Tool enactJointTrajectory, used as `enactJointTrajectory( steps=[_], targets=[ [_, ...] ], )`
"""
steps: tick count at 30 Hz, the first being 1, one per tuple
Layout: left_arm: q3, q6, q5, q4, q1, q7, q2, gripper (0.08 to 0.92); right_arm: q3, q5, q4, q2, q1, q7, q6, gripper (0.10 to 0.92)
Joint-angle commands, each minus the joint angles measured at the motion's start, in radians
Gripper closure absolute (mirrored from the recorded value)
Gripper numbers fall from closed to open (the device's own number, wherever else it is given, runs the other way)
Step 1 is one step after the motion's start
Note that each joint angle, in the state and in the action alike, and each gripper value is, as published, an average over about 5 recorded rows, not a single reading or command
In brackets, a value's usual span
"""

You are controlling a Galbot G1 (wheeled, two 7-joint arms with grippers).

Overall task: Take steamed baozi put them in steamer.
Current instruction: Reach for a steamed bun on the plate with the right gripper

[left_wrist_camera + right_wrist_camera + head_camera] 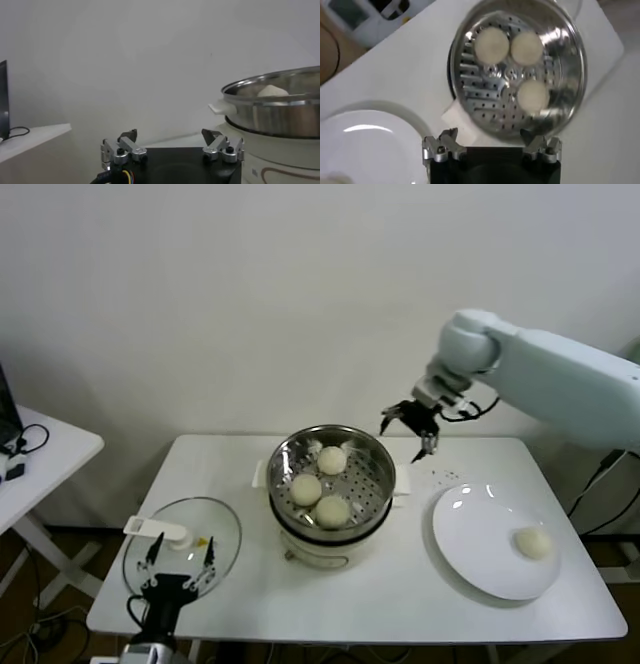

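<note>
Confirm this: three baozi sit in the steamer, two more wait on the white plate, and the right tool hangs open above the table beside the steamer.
Not quite. The white plate holds one baozi, not two; the head view shows this. The rest stands: three baozi sit in the steamer, and the right tool hangs open above the table beside it.
</note>
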Motion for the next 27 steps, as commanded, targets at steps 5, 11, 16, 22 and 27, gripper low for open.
enactJointTrajectory(
  steps=[5,11,16,22,27],
  targets=[
    [0.007,-0.002,-0.001,-0.004,-0.015,0.004,0.003,0.177,0.122,-0.038,-0.111,-0.327,-0.221,0.008,-0.093,0.203],
    [0.01,-0.001,0.002,-0.014,-0.01,0.005,0.001,0.177,0.399,-0.214,-0.167,-0.358,-0.505,-0.005,-0.045,0.203],
    [0.008,-0.001,0.008,-0.015,-0.009,0.004,-0.001,0.177,0.579,-0.346,-0.246,-0.336,-0.661,-0.012,-0.008,0.203],
    [0.01,-0.003,0.018,-0.013,-0.004,0.003,-0.007,0.177,0.672,-0.431,-0.336,-0.262,-0.738,-0.017,0.021,0.203],
    [0.006,-0.002,0.022,-0.016,0.0,0.001,-0.01,0.177,0.703,-0.463,-0.402,-0.199,-0.764,-0.023,0.036,0.203]
  ],
)
